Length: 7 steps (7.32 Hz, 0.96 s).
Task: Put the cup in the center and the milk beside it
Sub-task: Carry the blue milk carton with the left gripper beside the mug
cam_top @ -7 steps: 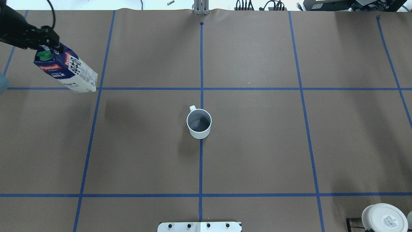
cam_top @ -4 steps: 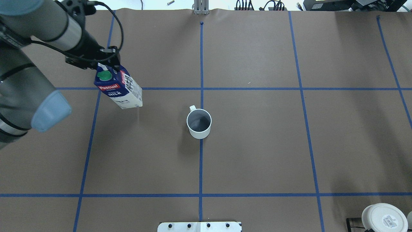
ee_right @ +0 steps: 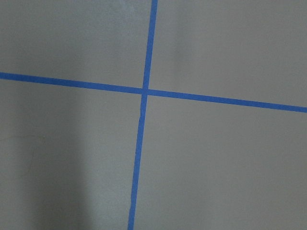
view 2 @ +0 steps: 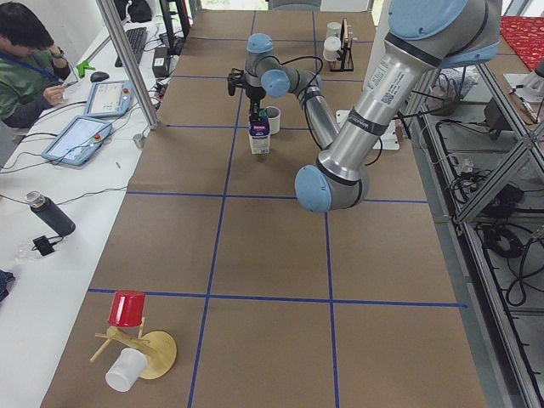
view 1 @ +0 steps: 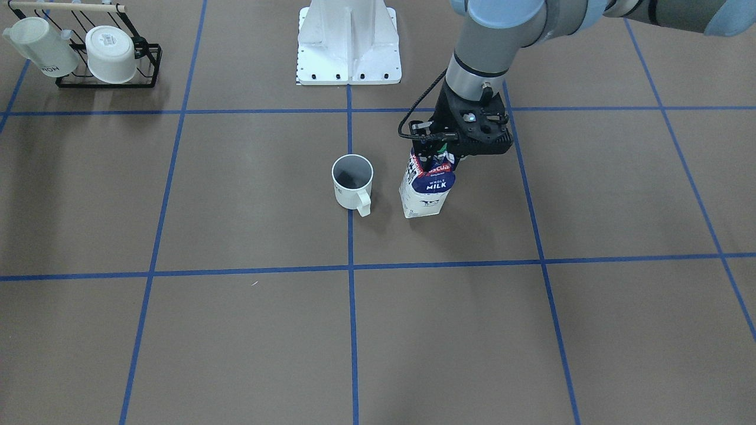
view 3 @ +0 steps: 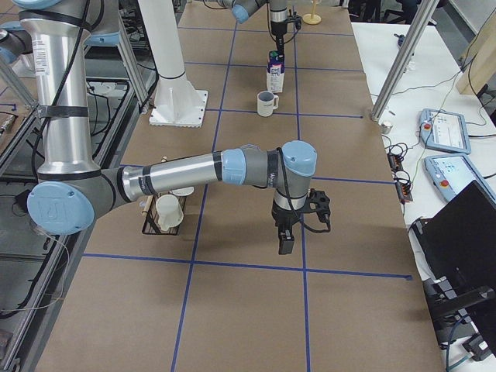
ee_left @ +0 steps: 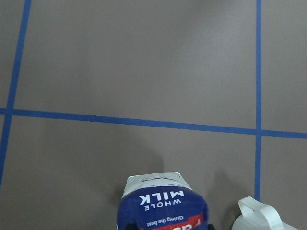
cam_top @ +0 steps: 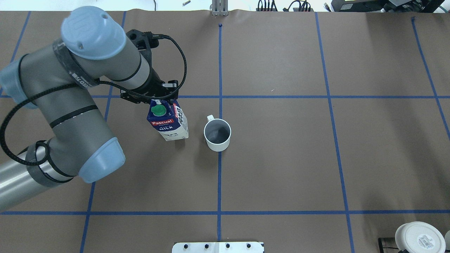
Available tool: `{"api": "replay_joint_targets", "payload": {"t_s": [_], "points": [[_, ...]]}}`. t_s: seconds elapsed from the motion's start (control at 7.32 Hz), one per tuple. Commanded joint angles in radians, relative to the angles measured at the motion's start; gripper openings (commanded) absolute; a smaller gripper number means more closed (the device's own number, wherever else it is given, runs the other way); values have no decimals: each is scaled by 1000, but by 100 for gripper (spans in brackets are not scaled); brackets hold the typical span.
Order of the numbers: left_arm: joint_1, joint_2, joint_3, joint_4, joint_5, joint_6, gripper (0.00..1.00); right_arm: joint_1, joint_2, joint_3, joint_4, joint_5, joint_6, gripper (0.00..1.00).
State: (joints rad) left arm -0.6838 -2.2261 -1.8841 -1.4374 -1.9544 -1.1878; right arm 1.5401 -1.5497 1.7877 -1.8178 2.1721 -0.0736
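The cup [cam_top: 217, 135] is a small white mug with a dark grey inside. It stands upright on the centre blue tape line [cam_top: 219, 168], handle toward the far side, and shows in the front view [view 1: 352, 189]. The milk [cam_top: 168, 122], a blue and white carton with a green cap, hangs slightly tilted just left of the cup, a small gap apart. My left gripper [cam_top: 162, 101] is shut on its top ridge, also seen from the front [view 1: 440, 154]. I cannot tell whether the carton's base [view 1: 420, 211] touches the table. My right gripper [view 3: 284, 242] shows only in the right side view, well above the table; I cannot tell its state.
A black rack with white mugs [view 1: 88, 50] stands at the robot's right near corner, beside the white robot base [view 1: 348, 41]. A wooden stand with a red cup [view 2: 127, 310] sits at the table's left end. An operator [view 2: 25, 51] sits beyond the far edge.
My left arm has carried the milk from the far left of the table rightward and nearer, to just beside the cup. The cup has not moved.
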Motion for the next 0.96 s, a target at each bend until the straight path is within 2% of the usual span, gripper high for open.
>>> {"api": "replay_joint_targets", "payload": {"t_s": [0.0, 0.27, 0.41, 0.55, 0.68, 0.82], "points": [[45, -30, 2, 15, 18, -18, 20, 0, 0, -1, 0, 0, 2, 100], [65, -30, 6, 15, 25, -18, 25, 0, -1, -2, 0, 2, 2, 100], [75, -30, 10, 14, 26, -16, 35, 0, -1, -4, 0, 2, 0, 100], [76, -30, 8, 14, 29, -16, 58, 0, -1, -8, 0, 2, 0, 100], [76, -30, 5, 14, 49, -13, 92, 0, -1, -8, 0, 2, 0, 100], [75, -30, 2, 14, 52, -13, 98, 0, -1, -8, 0, 2, 0, 100]]}}
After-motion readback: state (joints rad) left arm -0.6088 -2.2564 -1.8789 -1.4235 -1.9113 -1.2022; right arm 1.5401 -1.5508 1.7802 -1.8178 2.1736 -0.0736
